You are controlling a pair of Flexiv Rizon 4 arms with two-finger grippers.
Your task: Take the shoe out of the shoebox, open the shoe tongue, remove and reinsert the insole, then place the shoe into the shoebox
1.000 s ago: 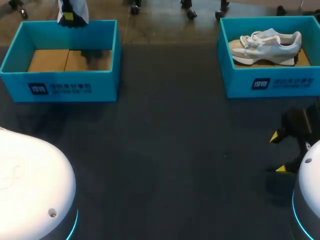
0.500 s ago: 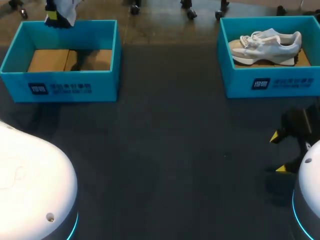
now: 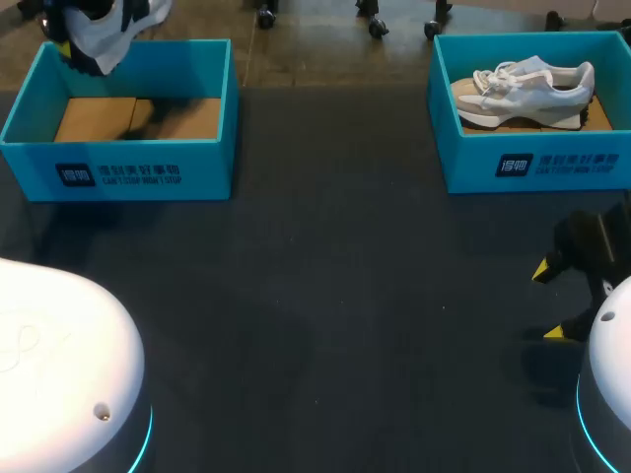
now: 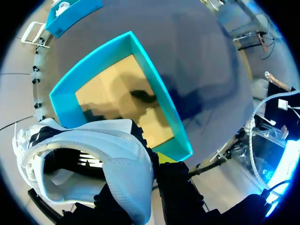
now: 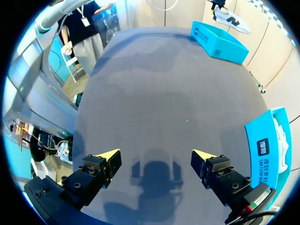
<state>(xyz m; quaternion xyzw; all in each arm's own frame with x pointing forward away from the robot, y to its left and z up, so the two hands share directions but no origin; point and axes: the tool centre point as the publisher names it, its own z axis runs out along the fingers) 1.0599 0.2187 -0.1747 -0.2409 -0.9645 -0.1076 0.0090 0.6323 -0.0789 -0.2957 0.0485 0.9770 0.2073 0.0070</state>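
Observation:
My left gripper (image 4: 153,174) is shut on the heel collar of a white shoe with dark trim (image 4: 89,157). It holds the shoe in the air above the far rim of the left blue shoebox (image 3: 118,168). In the head view the held shoe (image 3: 110,28) hangs at the far left, tilted. Under it in the left wrist view is that box's bare cardboard floor (image 4: 112,101). A second white shoe (image 3: 523,87) sits upright in the right shoebox (image 3: 532,168). My right gripper (image 3: 549,302) hovers low over the mat near the right front, open with nothing in it (image 5: 157,157).
The dark mat (image 3: 345,296) stretches between the two boxes and toward the front edge. In the right wrist view the left shoebox (image 5: 218,41) sits far ahead of the gripper and the right shoebox (image 5: 268,147) close beside it. My arms' white bases fill both front corners.
The left gripper has carried the shoe leftward above the left box's far rim, and the shoe has swung further into view. The right arm has not moved.

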